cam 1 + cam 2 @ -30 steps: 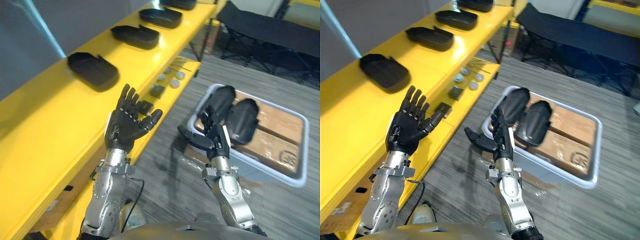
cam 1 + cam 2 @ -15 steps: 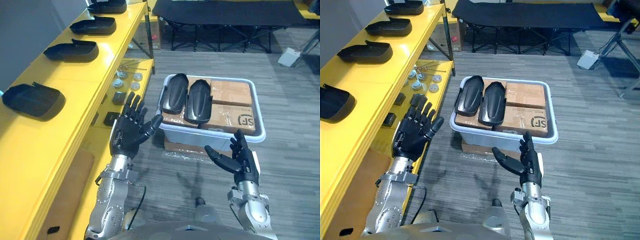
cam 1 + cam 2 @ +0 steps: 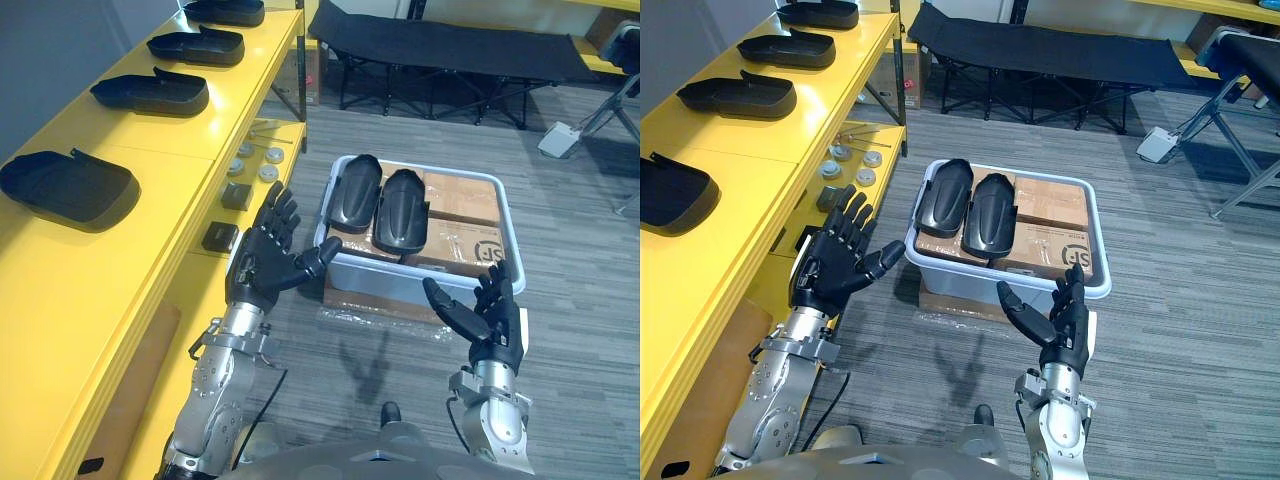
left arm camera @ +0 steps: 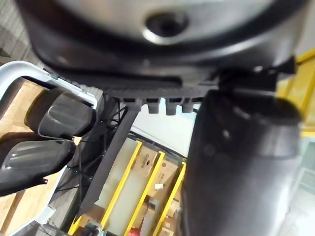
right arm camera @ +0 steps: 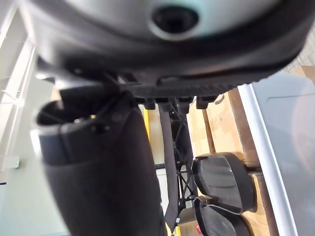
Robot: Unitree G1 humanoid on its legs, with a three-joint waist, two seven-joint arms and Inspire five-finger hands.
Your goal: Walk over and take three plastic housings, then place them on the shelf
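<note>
The left hand (image 3: 268, 262) is raised with its fingers spread and thumb held out, holding nothing. The right hand (image 3: 490, 320) is lower, also spread and empty, with its palm turned in toward the left one. Just beyond both hands a pale bin (image 3: 440, 172) sits on the floor. Two dark housings (image 3: 355, 190) lie in it side by side, apparently touching, on top of cardboard boxes (image 3: 460, 195). Neither hand is near them yet, so the pick has not begun. To the robot's left runs the yellow shelf (image 3: 120, 250), whose top already carries a row of similar shells (image 3: 65, 185), with bare stretches between them. Small parts (image 3: 250, 160) sit on its lower level, and a black cot (image 3: 450, 50) stands behind the bin. The main risks look to lie in the reach. The bin is low, so the fingers could catch its rim on the way in. The housings are smooth and rounded, so a loose grip may let one slip. Lifting one may also drag its neighbour. Only two housings can be seen in the bin, so a third may have to be found elsewhere.
</note>
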